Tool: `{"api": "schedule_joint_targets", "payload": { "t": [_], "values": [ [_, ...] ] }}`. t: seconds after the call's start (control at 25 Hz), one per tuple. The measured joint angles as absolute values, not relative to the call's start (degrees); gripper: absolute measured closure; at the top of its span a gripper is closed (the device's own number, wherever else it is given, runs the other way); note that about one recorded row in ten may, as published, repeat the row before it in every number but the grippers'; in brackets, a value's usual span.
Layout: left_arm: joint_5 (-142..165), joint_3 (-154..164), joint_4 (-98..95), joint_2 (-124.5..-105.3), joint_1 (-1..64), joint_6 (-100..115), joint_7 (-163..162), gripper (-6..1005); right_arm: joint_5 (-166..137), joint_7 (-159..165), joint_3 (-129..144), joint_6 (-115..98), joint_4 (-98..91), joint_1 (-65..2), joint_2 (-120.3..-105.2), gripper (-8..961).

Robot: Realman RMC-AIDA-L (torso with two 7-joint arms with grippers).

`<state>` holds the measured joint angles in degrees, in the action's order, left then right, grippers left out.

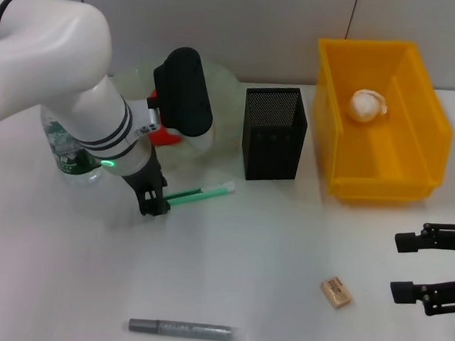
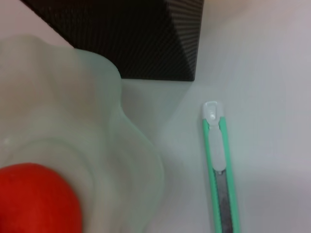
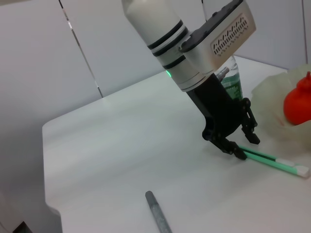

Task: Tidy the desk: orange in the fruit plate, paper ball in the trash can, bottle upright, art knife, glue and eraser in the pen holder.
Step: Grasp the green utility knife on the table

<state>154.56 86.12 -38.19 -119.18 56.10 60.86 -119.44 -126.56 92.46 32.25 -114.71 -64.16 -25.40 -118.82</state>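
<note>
My left gripper (image 1: 153, 204) is down on the desk (image 1: 66, 284) with its fingers open on either side of the near end of the mint-green art knife (image 1: 201, 193), which lies flat beside the fruit plate (image 1: 225, 89). The orange (image 1: 165, 135) sits in that plate. Behind my left arm the bottle (image 1: 65, 151) stands upright. The paper ball (image 1: 368, 106) lies in the yellow trash can (image 1: 414, 151). The eraser (image 1: 336, 291) and the glue (image 1: 184, 329) lie on the desk near the front. My right gripper (image 1: 430, 268) hangs open at the right edge. The black pen holder (image 1: 274, 133) stands between plate and can.
The left wrist view shows the art knife (image 2: 216, 160) to the right of the plate's wavy rim (image 2: 121, 145) and below the pen holder (image 2: 146, 39), with the orange (image 2: 34, 199) in the bowl. A wall runs close behind the desk.
</note>
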Motion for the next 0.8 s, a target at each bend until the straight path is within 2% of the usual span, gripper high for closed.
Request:
{"api": "schedule_joint_targets", "payload": {
  "t": [0.72, 0.8],
  "values": [
    [154.48, 86.29, -36.94, -119.18, 56.15, 59.82, -119.02, 630, -126.56, 92.47, 32.25, -114.6, -64.16, -25.49, -118.9, 222],
    [154.51, 86.32, -36.82, -119.18, 56.15, 59.92, -119.01, 659, -126.56, 92.47, 32.25, -114.6, -64.16, -25.48, -118.91, 222]
  ]
}}
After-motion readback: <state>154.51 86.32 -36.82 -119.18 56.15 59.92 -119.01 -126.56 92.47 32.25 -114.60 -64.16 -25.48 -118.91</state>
